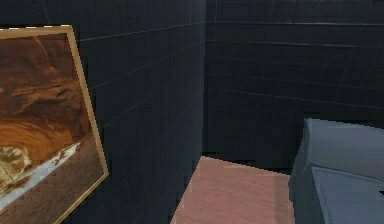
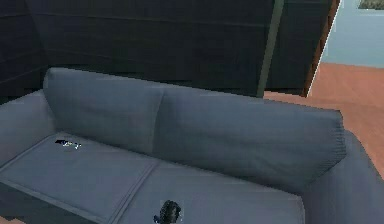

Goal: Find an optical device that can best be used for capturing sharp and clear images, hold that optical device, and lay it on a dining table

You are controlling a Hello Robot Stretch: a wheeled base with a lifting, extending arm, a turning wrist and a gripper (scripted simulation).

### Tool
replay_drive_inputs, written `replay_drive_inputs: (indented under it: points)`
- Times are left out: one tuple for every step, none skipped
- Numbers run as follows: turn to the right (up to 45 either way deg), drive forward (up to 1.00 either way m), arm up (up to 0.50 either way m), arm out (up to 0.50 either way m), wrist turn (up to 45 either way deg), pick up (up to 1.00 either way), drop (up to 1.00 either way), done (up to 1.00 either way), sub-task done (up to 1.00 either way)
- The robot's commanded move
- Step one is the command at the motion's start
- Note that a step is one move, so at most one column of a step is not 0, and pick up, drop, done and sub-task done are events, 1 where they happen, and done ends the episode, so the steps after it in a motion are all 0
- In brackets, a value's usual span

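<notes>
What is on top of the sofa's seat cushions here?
On the sofa seat lie a small flat dark item at the left and a dark rounded object near the bottom edge; its lower part cannot be seen.

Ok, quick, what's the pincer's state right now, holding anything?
Pincer: cannot be told.
A small dark thing lies on the sofa seat.

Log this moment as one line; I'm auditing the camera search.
stage: searching; forward view: framed painting; arm side view: grey sofa, small dark object on seat front, dark item on cushion at view's left; target: unconfirmed
</notes>
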Motion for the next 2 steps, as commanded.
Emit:
replay_drive_inputs:
  points:
    - [0.0,0.00,0.10,0.00,0.0,0.00,0.00,0.00,0.00]
    - [0.0,0.00,0.50,0.00,0.0,0.00,0.00,0.00,0.00]
